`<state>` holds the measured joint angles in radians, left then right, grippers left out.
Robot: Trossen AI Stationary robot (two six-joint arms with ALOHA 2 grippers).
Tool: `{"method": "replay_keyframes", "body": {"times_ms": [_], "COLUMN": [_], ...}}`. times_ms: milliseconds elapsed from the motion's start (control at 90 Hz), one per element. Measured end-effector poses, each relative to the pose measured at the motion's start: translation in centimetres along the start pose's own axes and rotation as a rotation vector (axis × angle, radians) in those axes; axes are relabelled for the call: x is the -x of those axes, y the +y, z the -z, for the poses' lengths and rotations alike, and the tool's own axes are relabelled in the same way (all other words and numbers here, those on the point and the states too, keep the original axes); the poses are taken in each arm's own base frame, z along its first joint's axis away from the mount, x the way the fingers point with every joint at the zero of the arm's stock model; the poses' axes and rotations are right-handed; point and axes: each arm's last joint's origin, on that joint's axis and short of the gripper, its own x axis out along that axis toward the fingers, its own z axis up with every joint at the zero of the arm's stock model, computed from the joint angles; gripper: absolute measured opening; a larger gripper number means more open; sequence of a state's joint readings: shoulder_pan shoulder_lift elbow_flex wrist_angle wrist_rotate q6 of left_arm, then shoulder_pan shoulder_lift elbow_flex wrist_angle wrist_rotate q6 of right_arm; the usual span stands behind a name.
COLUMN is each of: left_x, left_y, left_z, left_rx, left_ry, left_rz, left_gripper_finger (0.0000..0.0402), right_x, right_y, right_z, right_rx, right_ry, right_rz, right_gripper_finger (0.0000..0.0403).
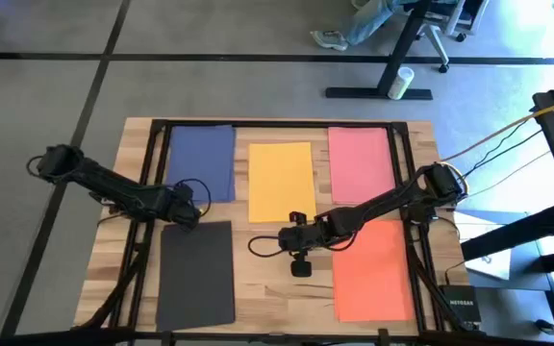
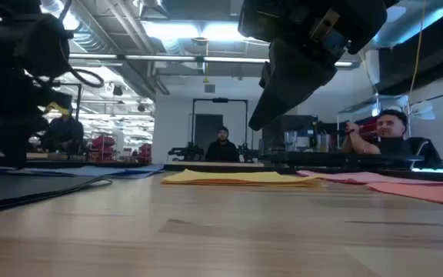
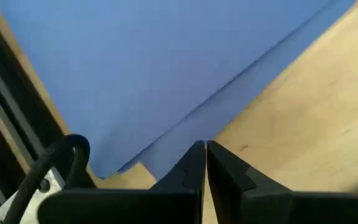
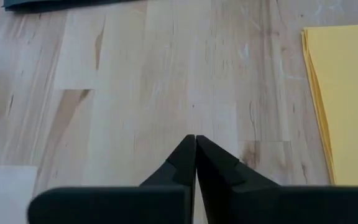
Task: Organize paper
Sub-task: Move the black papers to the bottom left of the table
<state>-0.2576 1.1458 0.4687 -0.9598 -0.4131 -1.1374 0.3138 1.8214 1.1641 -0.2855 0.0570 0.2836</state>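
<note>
Paper sheets lying flat on desk [image 1: 267,259]: thin, light, floppy, likely slippery; judged best pinching at an edge
Left tool [image 3: 205,163] pressed together, hovering beside navy sheet [image 1: 202,161] corner
Right tool [image 4: 195,157] pressed together, hovering near yellow sheet [image 1: 280,180]

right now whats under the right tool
Bare wooden tabletop lies under the right tool, shut and empty, between the flat dark grey paper sheet and the flat orange paper sheet. The spot directly beneath its fingers is bare.

I see three sheets of paper [image 1: 281,181] side by side along the table's [image 1: 421,135] far half, two more nearer on either side, and my right gripper [image 1: 300,268] over bare wood between those two.
</note>
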Motion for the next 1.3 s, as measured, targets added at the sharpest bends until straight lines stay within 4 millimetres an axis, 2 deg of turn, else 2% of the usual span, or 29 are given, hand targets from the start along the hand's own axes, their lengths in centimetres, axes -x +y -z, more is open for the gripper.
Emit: {"method": "replay_keyframes", "body": {"times_ms": [200, 367, 667, 867, 1078, 1300], "left_x": [1.5, 2.3, 0.0, -1.9, -2.4, -2.6], "left_y": [-2.5, -4.4, -6.1, -6.2, -6.7, -6.4], "left_z": [-1.3, -3.5, -7.7, -9.3, -10.5, -10.2], "left_rx": [-0.005, 0.049, -0.104, -0.268, -0.432, -0.520], "left_ry": [-0.114, -0.329, -0.484, -0.442, -0.419, -0.326], "left_rz": [0.220, 0.379, 0.398, 0.375, 0.386, 0.341], "left_gripper_finger": [0.0000, 0.0000, 0.0000, 0.0000, 0.0000, 0.0000], "right_x": [0.0, 0.0, 0.0, 0.0, 0.0, 0.0], "right_y": [0.0, 0.0, 0.0, 0.0, 0.0, 0.0], "right_z": [0.0, 0.0, 0.0, 0.0, 0.0, 0.0], "right_rx": [0.000, 0.000, 0.000, 0.000, 0.001, 0.001], "right_ry": [0.000, -0.003, -0.004, -0.003, -0.001, 0.000], "right_rz": [0.000, 0.008, 0.012, 0.013, 0.013, 0.013], "right_gripper_finger": [0.0000, 0.0000, 0.0000, 0.0000, 0.0000, 0.0000]}}
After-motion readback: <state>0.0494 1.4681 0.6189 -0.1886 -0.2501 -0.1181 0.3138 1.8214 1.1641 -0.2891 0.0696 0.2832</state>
